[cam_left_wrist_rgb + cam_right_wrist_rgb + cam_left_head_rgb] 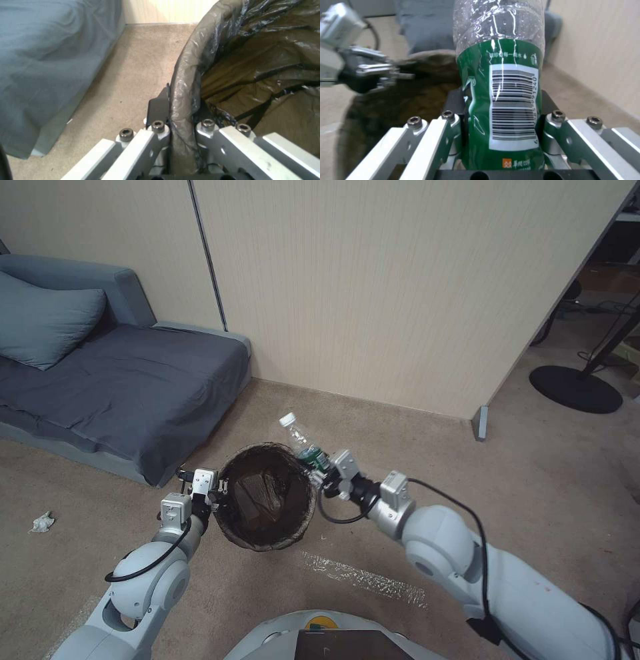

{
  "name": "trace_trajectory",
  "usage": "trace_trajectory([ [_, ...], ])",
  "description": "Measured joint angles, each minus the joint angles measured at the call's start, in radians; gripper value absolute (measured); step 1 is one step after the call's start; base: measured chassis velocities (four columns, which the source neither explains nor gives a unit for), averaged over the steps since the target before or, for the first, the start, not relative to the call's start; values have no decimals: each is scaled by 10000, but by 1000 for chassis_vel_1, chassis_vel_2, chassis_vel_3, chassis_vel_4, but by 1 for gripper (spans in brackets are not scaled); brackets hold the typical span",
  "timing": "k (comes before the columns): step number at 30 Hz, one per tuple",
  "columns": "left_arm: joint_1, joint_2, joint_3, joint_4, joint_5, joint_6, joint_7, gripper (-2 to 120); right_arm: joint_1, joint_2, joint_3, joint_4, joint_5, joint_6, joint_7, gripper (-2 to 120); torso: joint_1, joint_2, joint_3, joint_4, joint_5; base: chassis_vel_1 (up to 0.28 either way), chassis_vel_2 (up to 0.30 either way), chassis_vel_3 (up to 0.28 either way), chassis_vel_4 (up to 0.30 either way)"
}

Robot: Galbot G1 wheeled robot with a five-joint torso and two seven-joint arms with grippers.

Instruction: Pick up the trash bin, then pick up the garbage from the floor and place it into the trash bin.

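Note:
The trash bin [267, 497], lined with a dark brown-black bag, hangs above the carpet in front of me. My left gripper [217, 490] is shut on its left rim [181, 105], one finger inside the bag and one outside. A clear bottle with a green label [303, 443] is clamped in my right gripper [323, 468] at the bin's right rim, cap pointing up and away toward the wall. The right wrist view shows the bottle [498, 82] between the fingers [453, 107], with the bin [403, 100] and the left gripper [391, 75] beyond it. A crumpled white tissue [42, 522] lies on the floor at far left.
A grey sofa [120, 387] with a cushion stands at left, close to the bin. A beige panel wall [400, 293] runs behind. A strip of clear film [363, 578] lies on the carpet near my base. A black round stand base [577, 389] sits at the far right.

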Motion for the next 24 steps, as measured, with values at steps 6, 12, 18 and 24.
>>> trace_trajectory([
  [6,-77,-8,83,6,-186,145,-84,3,495,307,-1477,-370,18,-287,604,28,0,0,0,0,0,0,0,0,0],
  [12,-81,-52,133,-15,-245,185,-130,3,797,493,-2023,-620,106,-447,1019,28,0,0,0,1,0,0,0,0,0],
  [18,-80,-77,143,-40,-279,199,-149,3,972,673,-2573,-948,232,-648,1680,28,0,0,0,1,1,0,0,0,0],
  [24,-67,-133,164,-67,-278,210,-150,3,1004,885,-2782,-1220,246,-787,2191,51,0,0,0,1,2,0,0,0,0],
])
